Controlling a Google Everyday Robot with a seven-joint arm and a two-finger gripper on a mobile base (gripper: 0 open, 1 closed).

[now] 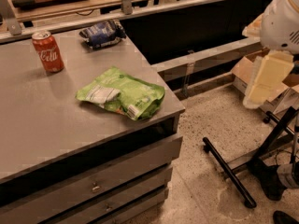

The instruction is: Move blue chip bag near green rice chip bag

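Observation:
The blue chip bag (102, 33) lies at the far edge of the grey counter (42, 125), dark navy with white lettering. The green rice chip bag (122, 93) lies flat and wrinkled near the counter's right front corner, well apart from the blue bag. My gripper (265, 80) shows as a cream-coloured part under the white arm (281, 17) at the right edge of the view. It hangs over the floor, off the counter, far to the right of both bags, and holds nothing that I can see.
A red soda can (48, 52) stands upright at the counter's back left. Drawers (98, 185) are below the counter front. A black stand's legs (229, 171) cross the speckled floor at the right. A cardboard box sits behind the arm.

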